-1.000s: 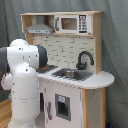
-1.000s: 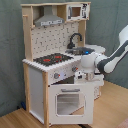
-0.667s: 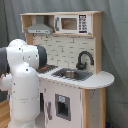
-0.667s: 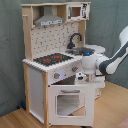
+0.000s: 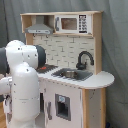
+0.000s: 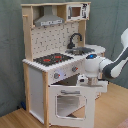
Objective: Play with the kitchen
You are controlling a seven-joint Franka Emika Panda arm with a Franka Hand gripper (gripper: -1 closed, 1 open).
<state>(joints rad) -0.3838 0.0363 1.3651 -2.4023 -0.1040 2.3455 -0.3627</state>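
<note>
Since a second ago your arm (image 6: pixel 107 65) has pulled the oven door a little further open; its gripper (image 6: pixel 81 79) stays at the top edge of the door (image 6: pixel 70 102), which hangs partly open. You cannot tell whether the fingers are closed. Behind it stands the kitchen (image 6: pixel 47 70): hob (image 6: pixel 50 59), then sink (image 5: pixel 72 74) and black faucet (image 5: pixel 84 58), with hood (image 6: pixel 50 21) and microwave (image 5: pixel 70 23) up top.
</note>
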